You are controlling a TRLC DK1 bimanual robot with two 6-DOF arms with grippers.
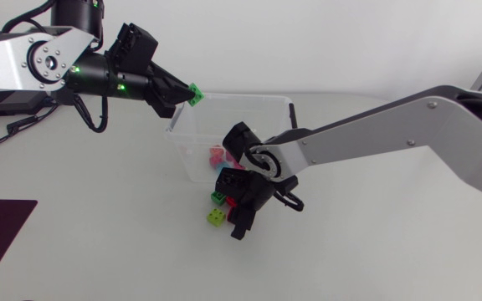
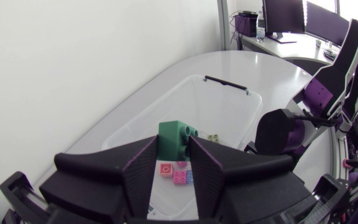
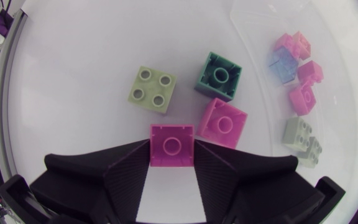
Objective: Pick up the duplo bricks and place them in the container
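My left gripper (image 1: 182,95) is shut on a dark green brick (image 1: 194,92) (image 2: 177,138) and holds it over the far left corner of the clear plastic container (image 1: 249,99) (image 2: 229,99). In front of the container, my right gripper (image 1: 236,201) (image 3: 171,152) points down at the table. Its fingers press both sides of a magenta brick (image 3: 171,144) that lies on the table. Just ahead of it lie a pink brick (image 3: 222,122), a dark green brick (image 3: 219,76) (image 1: 217,197) and a pale yellow-green brick (image 3: 151,89) (image 1: 216,218).
Inside the container lie several bricks: pink ones (image 3: 303,96) (image 2: 166,168), a blue one (image 3: 283,62) and a pale green one (image 3: 302,140). A black handle (image 2: 227,83) sits on its right rim. My right arm's link (image 1: 375,138) crosses the table's right half.
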